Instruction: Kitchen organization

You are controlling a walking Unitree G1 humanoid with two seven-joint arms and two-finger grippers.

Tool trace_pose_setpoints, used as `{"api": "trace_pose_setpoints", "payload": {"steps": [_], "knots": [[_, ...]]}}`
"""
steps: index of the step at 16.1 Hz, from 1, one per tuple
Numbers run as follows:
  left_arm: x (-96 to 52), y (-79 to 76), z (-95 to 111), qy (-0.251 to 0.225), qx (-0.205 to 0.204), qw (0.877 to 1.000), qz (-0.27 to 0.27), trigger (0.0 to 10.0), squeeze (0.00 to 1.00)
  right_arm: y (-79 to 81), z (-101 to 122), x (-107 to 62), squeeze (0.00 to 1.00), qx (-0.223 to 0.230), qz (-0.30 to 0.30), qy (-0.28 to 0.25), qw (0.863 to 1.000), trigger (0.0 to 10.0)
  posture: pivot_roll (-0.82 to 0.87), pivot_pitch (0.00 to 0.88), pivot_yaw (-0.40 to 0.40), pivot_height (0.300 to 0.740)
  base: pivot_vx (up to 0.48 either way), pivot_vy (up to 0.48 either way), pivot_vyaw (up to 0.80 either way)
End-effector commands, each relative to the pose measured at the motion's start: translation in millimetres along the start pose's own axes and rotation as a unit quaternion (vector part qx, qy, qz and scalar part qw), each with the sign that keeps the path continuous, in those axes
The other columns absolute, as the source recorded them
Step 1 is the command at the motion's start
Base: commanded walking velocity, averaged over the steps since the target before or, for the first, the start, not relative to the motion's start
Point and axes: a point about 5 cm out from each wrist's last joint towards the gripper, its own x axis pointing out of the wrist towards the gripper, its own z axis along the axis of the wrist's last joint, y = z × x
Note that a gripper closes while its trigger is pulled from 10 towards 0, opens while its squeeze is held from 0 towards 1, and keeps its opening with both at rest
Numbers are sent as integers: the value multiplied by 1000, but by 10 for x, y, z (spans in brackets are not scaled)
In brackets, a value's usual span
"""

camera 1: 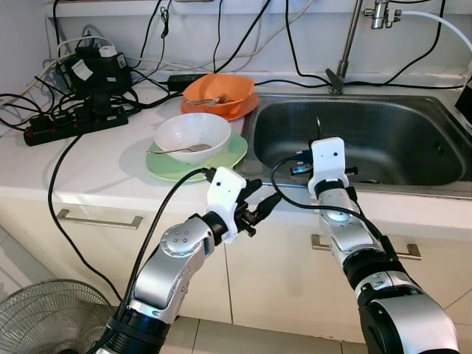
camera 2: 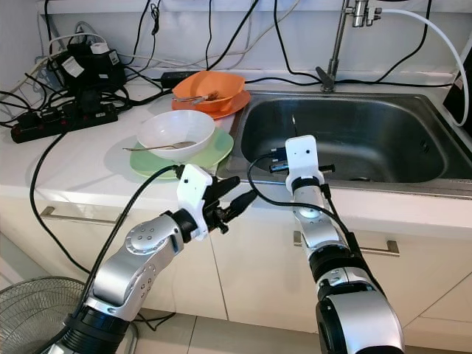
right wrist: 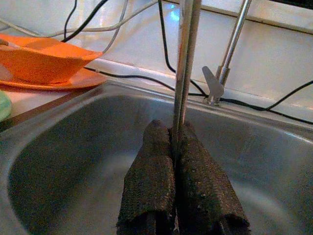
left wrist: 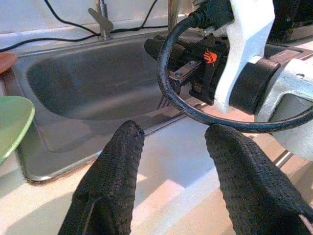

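Note:
My right gripper (right wrist: 171,131) is shut on a thin steel utensil (right wrist: 184,68), which stands upright over the steel sink (camera 1: 383,140). Its handle (camera 1: 318,127) rises above the right wrist in the left eye view. My left gripper (camera 1: 262,207) hangs open and empty in front of the counter edge, just left of the right wrist. A white bowl (camera 1: 192,135) with a spoon (camera 1: 177,151) in it rests on a green plate (camera 1: 230,156). Behind it an orange bowl (camera 1: 218,91) holding cutlery sits on an orange plate (camera 1: 240,109).
A faucet (camera 1: 346,44) stands behind the sink. Power strips (camera 1: 66,124), a black box (camera 1: 96,70) and many cables crowd the counter's back left. Cabinet drawers with handles (camera 1: 99,219) lie below the counter. A fan (camera 1: 51,317) stands on the floor at left.

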Motion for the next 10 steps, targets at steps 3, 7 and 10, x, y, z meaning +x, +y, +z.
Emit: {"api": "trace_pose_setpoints", "payload": {"steps": [3, 7, 10], "knots": [[5, 4, 40, -3, 7, 1000, 0, 10000, 0, 5, 64, 36, 655, 9, 0, -13, 1000, 10000, 69, 0, 68, 740, 0, 0, 0], [9, 11, 49, -6, 9, 1000, 4, 10000, 0, 6, 86, 46, 651, 9, 3, -18, 1000, 10000, 69, 0, 65, 740, 0, 0, 0], [3, 95, 89, -22, 33, 998, 45, 10000, 0, -4, 155, 53, 0, 7, -5, -41, 999, 10000, 66, 0, 66, 740, 0, 0, 0]]}}
